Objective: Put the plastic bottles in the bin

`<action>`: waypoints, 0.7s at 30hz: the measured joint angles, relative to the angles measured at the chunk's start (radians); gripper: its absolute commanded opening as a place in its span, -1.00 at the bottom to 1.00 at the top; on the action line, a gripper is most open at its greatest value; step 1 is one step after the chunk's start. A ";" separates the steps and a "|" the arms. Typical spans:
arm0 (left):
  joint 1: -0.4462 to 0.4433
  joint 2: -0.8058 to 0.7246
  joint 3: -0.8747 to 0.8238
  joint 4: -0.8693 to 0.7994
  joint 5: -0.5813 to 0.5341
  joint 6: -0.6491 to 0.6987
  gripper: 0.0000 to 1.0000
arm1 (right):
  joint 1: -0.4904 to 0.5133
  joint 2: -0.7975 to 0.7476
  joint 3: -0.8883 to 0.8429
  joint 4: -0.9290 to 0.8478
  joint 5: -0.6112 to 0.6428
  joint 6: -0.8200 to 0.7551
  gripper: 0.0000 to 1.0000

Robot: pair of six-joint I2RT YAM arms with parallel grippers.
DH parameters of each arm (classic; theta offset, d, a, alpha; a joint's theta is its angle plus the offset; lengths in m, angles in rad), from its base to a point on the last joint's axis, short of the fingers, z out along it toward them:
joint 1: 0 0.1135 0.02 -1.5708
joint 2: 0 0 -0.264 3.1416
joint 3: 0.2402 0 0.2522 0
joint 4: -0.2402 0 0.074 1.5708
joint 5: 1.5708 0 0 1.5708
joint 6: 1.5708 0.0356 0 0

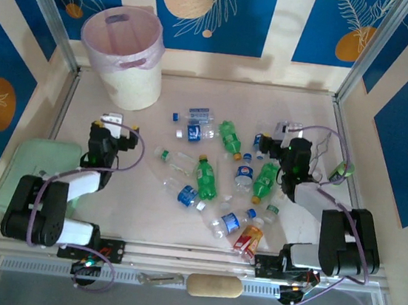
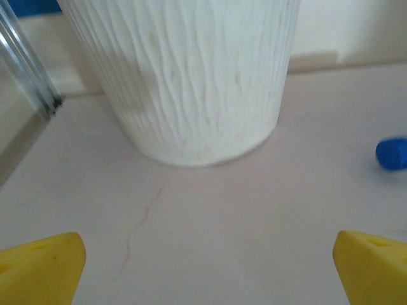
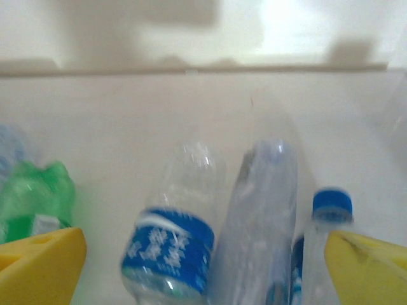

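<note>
The bin (image 1: 122, 57), a white bucket with a pink liner, stands at the far left; its ribbed wall (image 2: 191, 76) rises close ahead of my left gripper (image 2: 206, 273). That gripper (image 1: 120, 124) is open over bare table. Plastic bottles lie scattered mid-table: green ones (image 1: 205, 176), clear blue-labelled ones (image 1: 199, 132) and a red-orange one (image 1: 250, 238). My right gripper (image 1: 279, 136) hangs at the pile's far right. In its wrist view the right gripper (image 3: 203, 267) is open, with a blue-labelled bottle (image 3: 172, 248) and a clear bottle (image 3: 261, 222) lying between its fingers.
A pale green tray (image 1: 27, 168) lies at the left edge. A tan roll (image 1: 214, 285) rests on the near rail. A light green cylinder (image 1: 343, 170) sits by the right wall. A blue-capped clear bottle (image 2: 391, 154) lies right of the bin.
</note>
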 measured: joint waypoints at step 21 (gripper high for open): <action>0.000 0.256 1.284 -1.012 0.346 0.100 0.98 | 0.196 -0.049 0.277 -0.495 -0.036 0.173 0.96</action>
